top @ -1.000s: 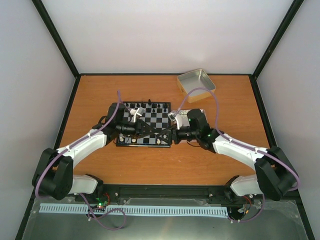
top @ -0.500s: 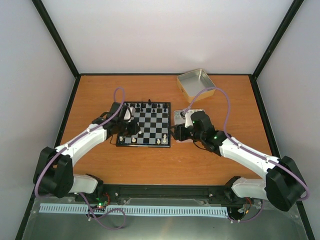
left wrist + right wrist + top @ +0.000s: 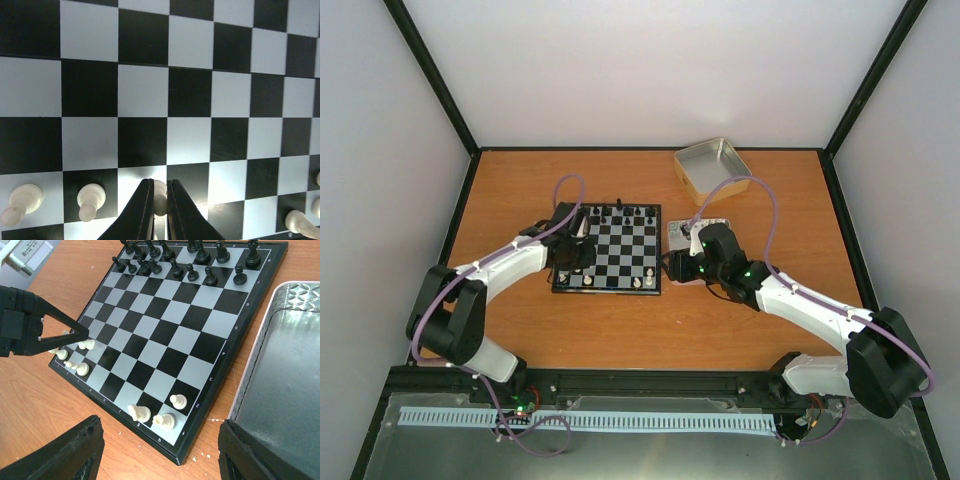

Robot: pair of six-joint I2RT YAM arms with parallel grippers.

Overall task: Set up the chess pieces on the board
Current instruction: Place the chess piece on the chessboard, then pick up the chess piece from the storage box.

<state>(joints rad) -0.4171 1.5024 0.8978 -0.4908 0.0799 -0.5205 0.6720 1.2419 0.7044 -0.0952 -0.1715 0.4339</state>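
Wooden tabletop, chessboard centred: black pieces are ranked, only a few cream-white chess pieces are stood nearside, a white pawn is pinched by the closed left gripper; right gripper is held agape, empty.

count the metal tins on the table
2. The far tin sits near the table's back edge, right of centre; the near tin lies just right of the board.

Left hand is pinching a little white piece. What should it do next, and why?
Probably open and let go: the left hand is shut on a white piece that looks lined up with its neighbours on the board.
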